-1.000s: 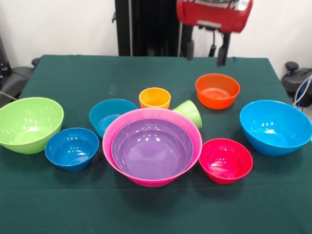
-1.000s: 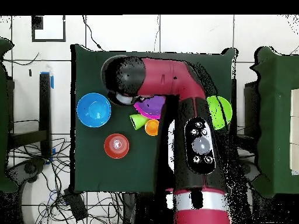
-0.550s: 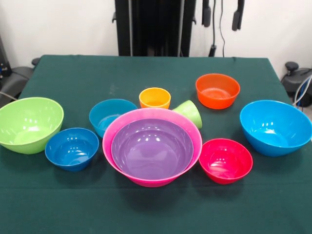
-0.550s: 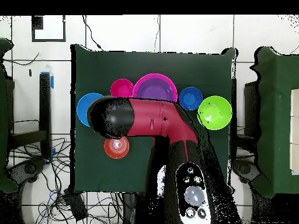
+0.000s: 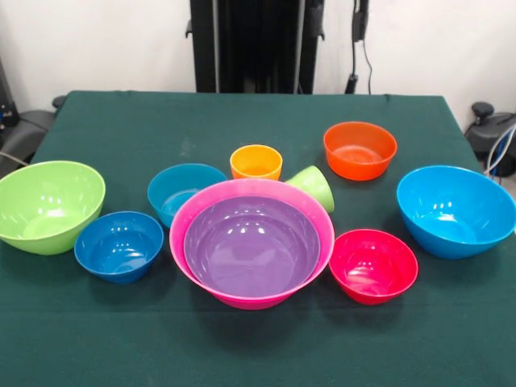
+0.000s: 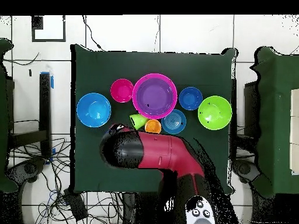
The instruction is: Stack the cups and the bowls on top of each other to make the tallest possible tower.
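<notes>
Lime green bowl (image 5: 50, 203): far left of the tabletop (image 5: 242, 347), upright, near the left edge, apart from its neighbours.
Dark blue bowl (image 5: 118, 245): just right of it, toward the front edge.
Teal bowl (image 5: 181, 191): behind the dark blue one, beside the tower.
Tower (image 5: 251, 254): mid-tabletop; so far only the purple bowl (image 5: 251, 244) nested inside the big pink bowl (image 5: 310, 211).
Cups: orange cup (image 5: 255, 162) upright just behind the pink rim; lime green cup (image 5: 314, 186) tipped on its side, against that rim.
Red-pink bowl (image 5: 372, 264): right of the tower, toward the front edge.
Orange bowl (image 5: 359, 149): toward the back right.
Sky blue bowl (image 5: 455, 210): near the right edge.
Hand (image 5: 359, 18): drawn up at the top edge above the tabletop's back; wide open.
Step in hand: likely picking the next piece. Best chosen by size, larger bowls first, rim gripped at one side, lowered centred and level into the purple bowl; cups kept for last, tipped one righted beforehand.
</notes>
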Controlling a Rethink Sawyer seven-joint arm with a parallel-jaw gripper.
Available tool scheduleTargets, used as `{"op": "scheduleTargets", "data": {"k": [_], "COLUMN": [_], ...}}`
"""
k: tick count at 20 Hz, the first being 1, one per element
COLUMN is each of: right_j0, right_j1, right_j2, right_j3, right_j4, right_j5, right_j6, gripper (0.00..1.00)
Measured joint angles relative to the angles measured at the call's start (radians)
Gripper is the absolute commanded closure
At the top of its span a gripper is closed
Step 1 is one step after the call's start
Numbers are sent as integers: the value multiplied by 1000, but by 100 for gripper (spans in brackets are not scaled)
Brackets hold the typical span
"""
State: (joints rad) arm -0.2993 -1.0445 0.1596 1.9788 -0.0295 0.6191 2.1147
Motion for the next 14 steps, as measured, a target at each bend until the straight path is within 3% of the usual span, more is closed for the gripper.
{"op": "scheduleTargets", "data": {"k": [9,14], "right_j0": [-67,-70], "right_j1": [-9,-8], "right_j2": [-28,-33], "right_j3": [82,113], "right_j4": [0,0], "right_j5": [-47,-96], "right_j6": [0,0], "gripper": [0,0]}}
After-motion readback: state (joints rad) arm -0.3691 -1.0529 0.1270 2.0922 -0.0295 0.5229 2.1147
